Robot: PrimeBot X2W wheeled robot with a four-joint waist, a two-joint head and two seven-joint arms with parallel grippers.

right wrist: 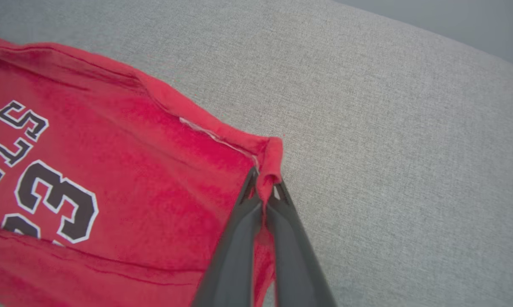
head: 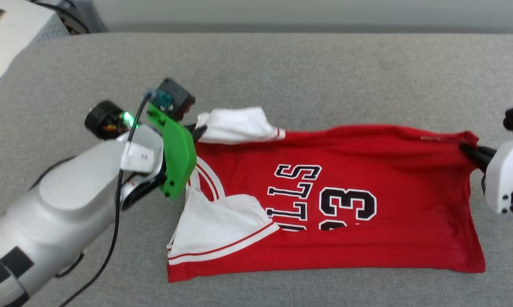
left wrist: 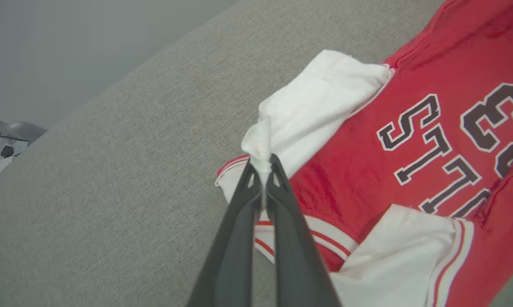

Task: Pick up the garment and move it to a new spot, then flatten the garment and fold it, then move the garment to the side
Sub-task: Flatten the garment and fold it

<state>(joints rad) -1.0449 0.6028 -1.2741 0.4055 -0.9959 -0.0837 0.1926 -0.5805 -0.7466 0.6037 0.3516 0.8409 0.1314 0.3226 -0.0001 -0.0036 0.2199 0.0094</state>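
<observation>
The garment lies spread sideways across the grey bench, chest up, with the near long edge folded over the lower part of the lettering and both white sleeves rumpled at the collar end. I judge it to be light, limp jersey cloth. It will sag and drag wherever it isn't held, and a thin pinch could slip out, so seams and corners are the places to take it. That's what I have now: my left end effector is closed tight on a bunch of the far white sleeve, and my right end effector is clamped on the far hem corner. With those holds well apart, I'd lift evenly so the cloth hangs taut between them.
</observation>
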